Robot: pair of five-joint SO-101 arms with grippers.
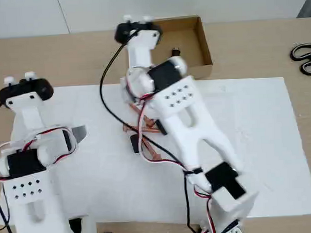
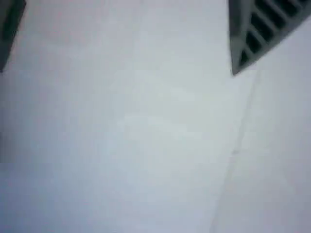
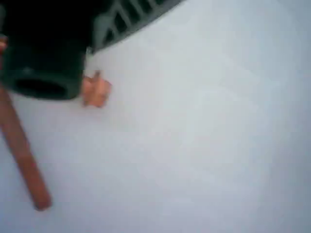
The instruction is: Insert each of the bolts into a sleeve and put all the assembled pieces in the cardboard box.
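Observation:
My right gripper [image 3: 63,43] is shut on a black sleeve [image 3: 43,68], which sits against its ribbed finger [image 3: 131,14] with its open end just above the white paper. A copper bolt [image 3: 22,150] lies beside the sleeve, and a small copper piece [image 3: 95,91] is close by. From above, the right gripper [image 1: 139,111] hangs over several copper bolts [image 1: 147,121]. Another black sleeve [image 1: 135,143] lies on the paper just in front. My left gripper [image 1: 77,135] is open over bare paper at the left, holding nothing. The cardboard box [image 1: 201,38] stands at the back.
A large white paper sheet [image 1: 251,143] covers the table's middle. Scissors [image 1: 306,56] lie at the far right edge. A small dark piece [image 1: 175,52] lies inside the box. Black cables trail from the right arm across the paper.

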